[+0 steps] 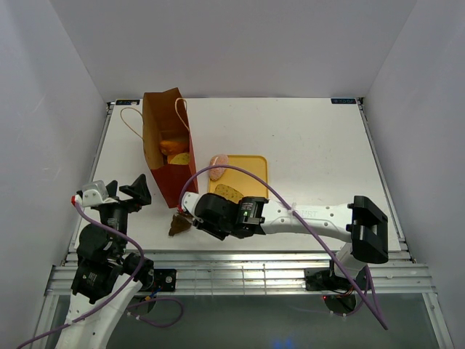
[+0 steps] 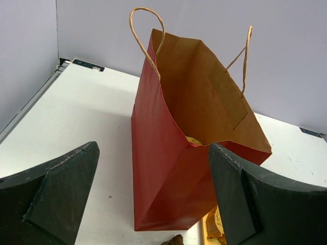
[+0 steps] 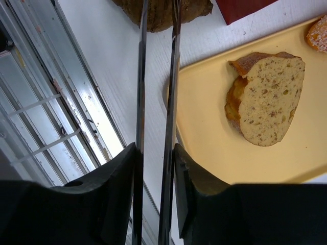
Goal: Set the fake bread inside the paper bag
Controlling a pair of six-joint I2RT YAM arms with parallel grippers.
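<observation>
The paper bag (image 1: pixel 163 138) stands upright at the back left, its mouth open, with bread pieces (image 1: pixel 174 149) inside. My right gripper (image 1: pixel 207 218) is shut on a pair of silver tongs (image 3: pixel 172 102). The tong tips reach a brown croissant (image 3: pixel 161 10) that lies on the table by the bag's near corner. A speckled slice (image 3: pixel 268 99) rests on the yellow tray (image 3: pixel 214 153), and a pink roll (image 1: pixel 218 166) lies at the tray's far edge. My left gripper (image 2: pixel 153 147) hangs open and empty, facing the bag (image 2: pixel 194 127).
The yellow tray (image 1: pixel 251 171) sits just right of the bag. The table's metal front rail (image 3: pixel 66 117) runs close under the tongs. White walls close in the table on three sides. A purple cable (image 1: pixel 240 174) arcs over the tray.
</observation>
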